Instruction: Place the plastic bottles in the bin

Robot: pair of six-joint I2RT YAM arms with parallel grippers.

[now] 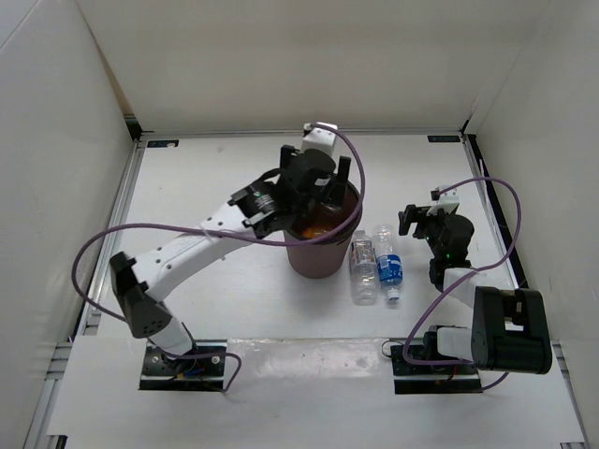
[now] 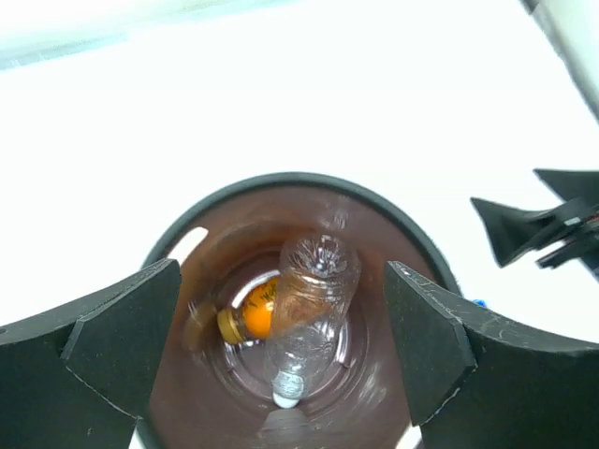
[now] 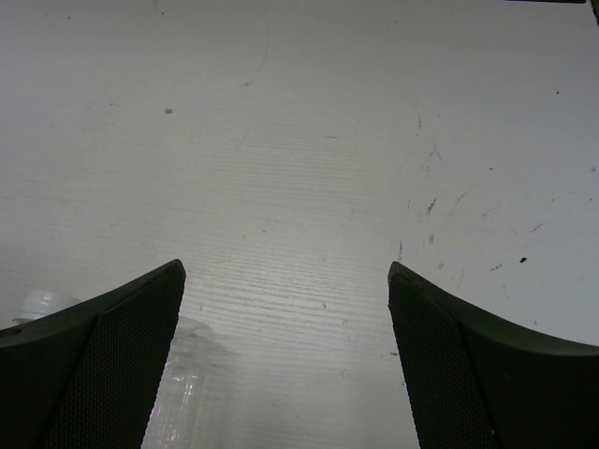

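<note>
The maroon bin (image 1: 318, 254) stands mid-table. My left gripper (image 1: 316, 183) hovers open over its mouth. In the left wrist view the bin (image 2: 402, 234) holds the orange bottle (image 2: 253, 313) and a clear bottle (image 2: 309, 318), white cap down. A clear bottle (image 1: 363, 268) and the blue-label bottle (image 1: 389, 264) lie on the table right of the bin. My right gripper (image 1: 418, 221) is open and empty, right of these bottles. The right wrist view shows parts of two bottles by its left finger.
White walls enclose the table on three sides. The right arm's base (image 1: 407, 360) sits at the near right. Purple cables loop from both arms. Bare white tabletop (image 3: 309, 168) lies ahead of the right gripper.
</note>
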